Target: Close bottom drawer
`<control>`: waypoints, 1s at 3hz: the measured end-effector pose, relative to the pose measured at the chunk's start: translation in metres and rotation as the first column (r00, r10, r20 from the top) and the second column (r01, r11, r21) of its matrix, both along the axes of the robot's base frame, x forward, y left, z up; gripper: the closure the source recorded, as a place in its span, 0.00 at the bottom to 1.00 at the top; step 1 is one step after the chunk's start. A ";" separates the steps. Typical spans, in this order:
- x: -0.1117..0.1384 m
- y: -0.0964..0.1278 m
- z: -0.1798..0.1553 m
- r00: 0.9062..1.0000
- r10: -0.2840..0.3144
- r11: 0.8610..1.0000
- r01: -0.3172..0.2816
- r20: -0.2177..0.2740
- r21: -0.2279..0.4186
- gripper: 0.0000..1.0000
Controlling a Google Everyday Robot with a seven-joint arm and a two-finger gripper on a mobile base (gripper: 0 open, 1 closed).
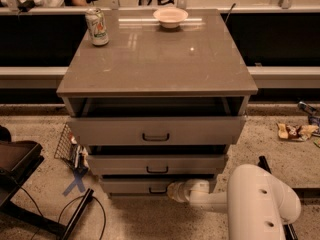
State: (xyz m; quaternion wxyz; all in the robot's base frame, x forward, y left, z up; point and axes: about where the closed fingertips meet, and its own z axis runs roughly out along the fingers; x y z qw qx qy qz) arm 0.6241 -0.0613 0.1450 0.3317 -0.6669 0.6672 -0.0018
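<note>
The bottom drawer (135, 186) is the lowest and narrowest of three grey-taupe drawers in the cabinet. It has a short flat front with a small black handle (158, 190) and stands out only slightly. My white arm reaches in from the lower right. My gripper (172, 190) is at the drawer front, right beside the handle. The fingers are hidden behind the wrist.
The top drawer (156, 130) and middle drawer (157, 164) stand open above. A soda can (97, 27) and a bowl (170, 17) sit on the cabinet top (160, 59). A black chair base (30, 194) and cables are at the left. Litter (296, 131) lies on the floor at the right.
</note>
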 end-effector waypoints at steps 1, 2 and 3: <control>-0.011 -0.022 0.010 0.998 -0.037 0.999 0.039 -0.053 0.032 1.00; -0.041 -0.133 0.035 0.984 -0.130 0.986 0.142 -0.120 0.092 1.00; -0.063 -0.195 0.071 0.973 -0.204 0.953 0.223 -0.111 0.204 1.00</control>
